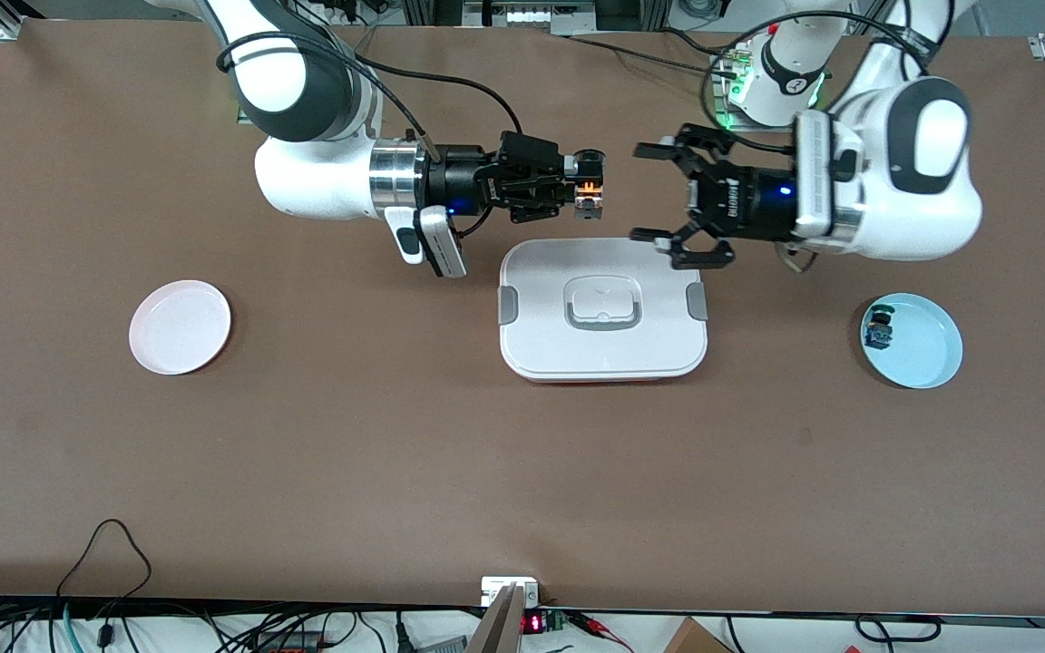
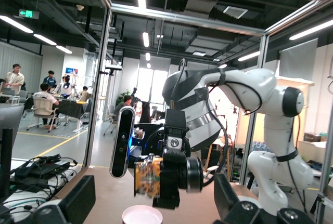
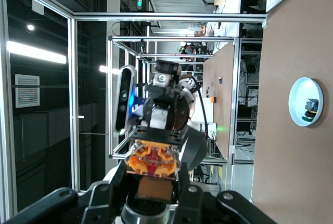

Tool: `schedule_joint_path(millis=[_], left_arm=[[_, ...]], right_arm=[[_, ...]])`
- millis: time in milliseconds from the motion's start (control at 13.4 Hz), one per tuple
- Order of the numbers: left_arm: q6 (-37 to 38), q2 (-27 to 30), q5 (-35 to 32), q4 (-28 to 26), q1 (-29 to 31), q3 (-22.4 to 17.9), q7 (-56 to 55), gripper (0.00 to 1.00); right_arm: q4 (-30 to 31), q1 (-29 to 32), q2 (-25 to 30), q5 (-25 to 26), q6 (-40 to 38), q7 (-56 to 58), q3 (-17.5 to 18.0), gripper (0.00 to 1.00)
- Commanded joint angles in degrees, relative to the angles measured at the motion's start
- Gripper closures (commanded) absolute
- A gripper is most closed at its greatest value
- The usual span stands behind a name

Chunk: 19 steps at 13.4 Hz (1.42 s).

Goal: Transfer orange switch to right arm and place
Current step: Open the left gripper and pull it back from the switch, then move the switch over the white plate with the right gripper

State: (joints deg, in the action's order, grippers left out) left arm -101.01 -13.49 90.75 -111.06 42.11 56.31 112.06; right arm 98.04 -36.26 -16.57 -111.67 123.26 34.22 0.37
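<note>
The pink plate (image 1: 180,326) lies bare toward the right arm's end of the table. The right gripper (image 1: 588,189) hangs over the table just past the white lidded box (image 1: 603,308), its fingers pinched on the orange switch (image 1: 587,190), which sits at the very fingertips, clear of the table. The left gripper (image 1: 659,192) faces it a short way apart, jaws spread as wide as they go and holding nothing. The blue plate (image 1: 917,341) toward the left arm's end carries a small green-capped part (image 1: 880,328).

The handover looks done, so the risk now is in carrying and placing. The grip is shallow, at the tips only; a quick swing or a bump on the box lid could twist the switch or drop it. The left fingers are also near enough to clip it if the right arm moves first.

The switch's long axis seems to cross the right fingers, roughly toward and away from the front camera; which end is the cap I cannot tell.
</note>
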Motion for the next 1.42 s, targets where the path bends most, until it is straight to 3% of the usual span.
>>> schedule_joint_path(millis=[0,298,820,894,1043,1118,1342], left_arm=[[5.2,-5.7,-4.6,1.5,4.1,0.7,1.0,0.00],[11.8,-5.8,-5.6,1.5,8.0,0.7,0.7,0.00],[15.5,-5.4,-6.2,3.5,9.2,-0.1,0.4,0.00],[15.6,-5.2,-9.4,5.4,7.9,-2.4,0.5,0.00],[17.9,-5.2,-20.0,12.4,-0.8,-14.4,-1.0,0.00],[20.8,-4.7,-22.0,14.0,-4.2,-19.7,-1.9,0.00],[22.1,-0.2,-28.3,13.9,-10.6,-30.3,-1.9,0.00]], right_arm=[[0.1,1.3,1.3,-0.8,0.2,0.8,0.1,1.00],[0.7,5.8,2.2,8.0,-2.7,0.3,0.1,1.00],[4.4,20.6,3.3,23.0,-21.5,0.1,0.0,1.00],[5.2,22.4,3.4,23.9,-23.7,0.1,-0.1,1.00],[6.8,25.3,4.0,28.3,-26.5,0.4,-0.2,1.00],[7.0,26.9,4.4,30.5,-28.5,0.3,-0.2,1.00],[7.0,31.0,5.4,39.0,-33.3,0.3,-0.3,1.00]])
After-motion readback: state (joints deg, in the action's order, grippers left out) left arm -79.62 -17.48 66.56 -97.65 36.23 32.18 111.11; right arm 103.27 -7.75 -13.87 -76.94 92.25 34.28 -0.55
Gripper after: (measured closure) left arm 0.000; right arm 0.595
